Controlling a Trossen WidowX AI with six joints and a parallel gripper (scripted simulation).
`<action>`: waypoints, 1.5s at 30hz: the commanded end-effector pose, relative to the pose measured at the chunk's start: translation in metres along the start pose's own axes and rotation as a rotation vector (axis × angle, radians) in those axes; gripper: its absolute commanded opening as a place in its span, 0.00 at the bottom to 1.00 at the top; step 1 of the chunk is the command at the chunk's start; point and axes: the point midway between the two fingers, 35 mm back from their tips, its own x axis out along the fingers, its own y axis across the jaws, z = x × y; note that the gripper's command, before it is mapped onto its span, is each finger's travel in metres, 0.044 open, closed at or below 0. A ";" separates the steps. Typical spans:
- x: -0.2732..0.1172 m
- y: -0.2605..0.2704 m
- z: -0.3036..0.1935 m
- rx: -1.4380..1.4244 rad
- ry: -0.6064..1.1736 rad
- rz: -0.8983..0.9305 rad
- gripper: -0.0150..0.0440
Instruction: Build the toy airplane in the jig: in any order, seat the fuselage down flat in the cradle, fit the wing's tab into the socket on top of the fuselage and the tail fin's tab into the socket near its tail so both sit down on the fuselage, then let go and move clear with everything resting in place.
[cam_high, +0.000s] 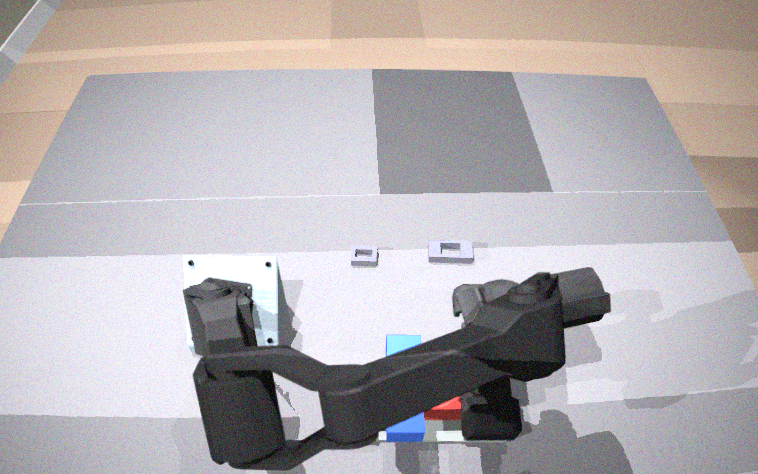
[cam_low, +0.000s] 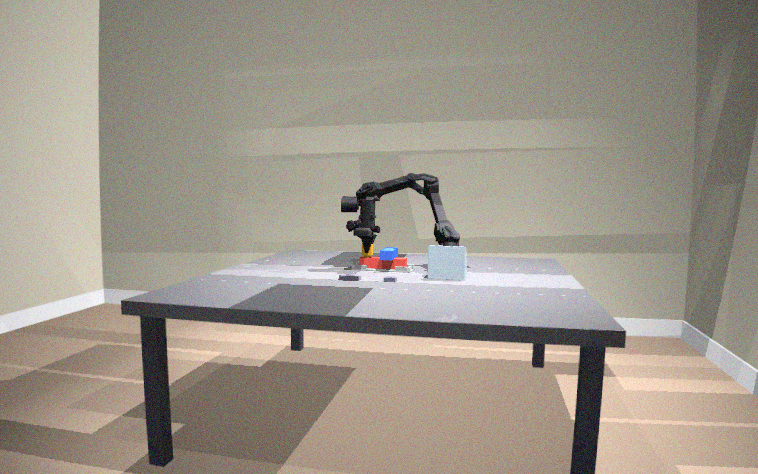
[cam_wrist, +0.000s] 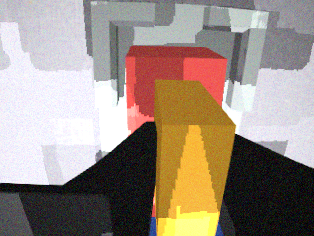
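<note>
Exterior view shows us a dark-edged grey rectangular table (cam_high: 223, 139) (cam_low: 475, 301) (cam_wrist: 30, 100) with black legs, carrying everything around the black claw (cam_high: 491, 416) (cam_low: 367, 251) (cam_wrist: 195, 165). We see the claw pointing down, pinching the upright yellow block-shaped tail fin (cam_low: 363, 250) (cam_wrist: 190, 100) just above one end of the red block-like fuselage (cam_high: 444, 412) (cam_low: 401, 263) (cam_wrist: 155, 75). We cannot tell whether the fin's tab is in its socket.

Below the claw, the fuselage lies within the pale grey-white framed cradle (cam_high: 449, 435) (cam_wrist: 102, 60). Between the claw and the arm's base, the long blue block-shaped wing (cam_high: 403, 433) (cam_low: 388, 254) crosses on top of the fuselage. We cannot make out its tab. Farther from the claw on that side, the arm stands on a pale blue box (cam_high: 267, 285) (cam_low: 447, 262) with dark spots near its top corners.

Nearer the exterior camera than the claw, we find two grey rectangular rings, a larger one (cam_high: 436, 254) (cam_low: 349, 277) and a smaller one (cam_high: 364, 263) (cam_low: 390, 279), well apart from each other. Beyond them from the claw, a dark four-sided shadow (cam_high: 458, 128) (cam_low: 307, 299) falls over the grey surface, while a brighter band crosses nearer the claw.

Behind the claw in the exterior view, we see a plain beige wall (cam_low: 279, 83) streaked with soft light, edged below by white skirting (cam_low: 50, 313). Far below the claw, the tan floor (cam_high: 223, 22) (cam_low: 391, 402) carries broad patches of light and shade.
</note>
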 end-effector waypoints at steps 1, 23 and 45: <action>0.000 0.000 0.000 0.000 0.000 0.001 0.25; -0.019 0.001 0.003 -0.005 -0.006 0.004 0.69; -0.091 0.002 0.002 -0.019 -0.021 0.003 0.69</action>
